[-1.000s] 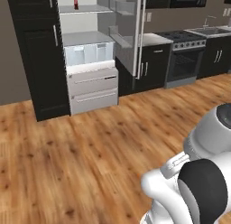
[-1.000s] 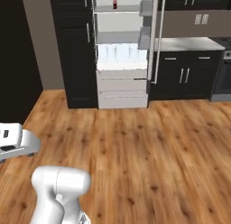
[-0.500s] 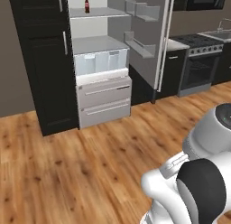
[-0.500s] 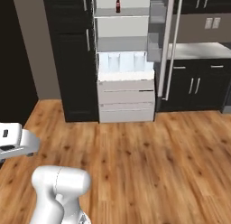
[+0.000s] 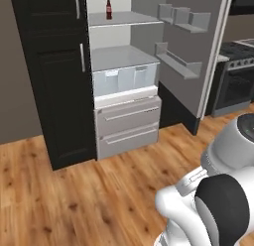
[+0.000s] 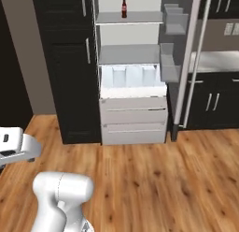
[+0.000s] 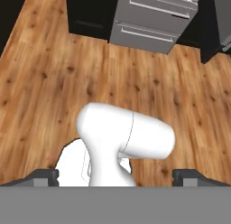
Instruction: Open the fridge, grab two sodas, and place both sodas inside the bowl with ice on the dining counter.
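Left base view: fridge [image 5: 186, 56] standing open, one soda [image 5: 108, 9] upright on top shelf. Approach wants base squarer and nearer before arm is reaching up.

Right base view: soda [image 6: 124, 8] sitting midway back on shelf; come in level, fingers either side of the body.

Hand view: gripper [image 7: 116, 176] pointing down at floor, arm tucked low, fingertips [image 7: 43, 175] spread wide, carrying nothing.

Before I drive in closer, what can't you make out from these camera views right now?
- Second soda: one bottle stands on the fridge's top shelf; no other can be made out.
- Fridge top: cut off by the upper edge in both base views.
- Bottle label: too small to read.
- Fridge drawers' contents: closed fronts hide them.
- Gripper: fingertips wide apart, holding nothing.
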{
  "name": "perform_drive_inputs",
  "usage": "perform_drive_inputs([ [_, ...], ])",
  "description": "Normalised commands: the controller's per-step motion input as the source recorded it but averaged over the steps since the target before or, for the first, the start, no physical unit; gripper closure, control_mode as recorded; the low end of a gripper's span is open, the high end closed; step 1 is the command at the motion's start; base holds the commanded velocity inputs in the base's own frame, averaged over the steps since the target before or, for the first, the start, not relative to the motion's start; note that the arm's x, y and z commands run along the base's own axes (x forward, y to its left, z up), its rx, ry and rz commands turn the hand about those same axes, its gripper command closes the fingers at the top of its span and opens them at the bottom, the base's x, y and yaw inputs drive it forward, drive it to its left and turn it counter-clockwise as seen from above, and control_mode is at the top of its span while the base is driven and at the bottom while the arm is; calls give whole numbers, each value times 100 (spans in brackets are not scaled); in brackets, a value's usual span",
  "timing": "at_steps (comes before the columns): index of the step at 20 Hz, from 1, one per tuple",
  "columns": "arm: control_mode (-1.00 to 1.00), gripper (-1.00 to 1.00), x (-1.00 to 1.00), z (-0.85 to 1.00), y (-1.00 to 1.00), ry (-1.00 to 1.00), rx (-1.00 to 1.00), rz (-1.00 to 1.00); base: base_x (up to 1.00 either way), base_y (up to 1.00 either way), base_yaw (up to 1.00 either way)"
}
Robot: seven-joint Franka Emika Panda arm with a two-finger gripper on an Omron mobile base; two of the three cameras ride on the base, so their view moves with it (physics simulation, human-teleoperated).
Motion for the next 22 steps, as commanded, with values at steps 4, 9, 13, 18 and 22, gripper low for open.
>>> perform_drive_inputs([
  [4,100,-100,0,0,0,0,0,0,100,0,0],
  [9,100,-100,0,0,0,0,0,0,100,0,0],
  [13,100,-100,0,0,0,0,0,0,99,-1,-2],
  [18,100,-100,0,0,0,0,0,0,88,-8,-5],
  [22,100,-100,0,0,0,0,0,0,82,-12,-6],
])
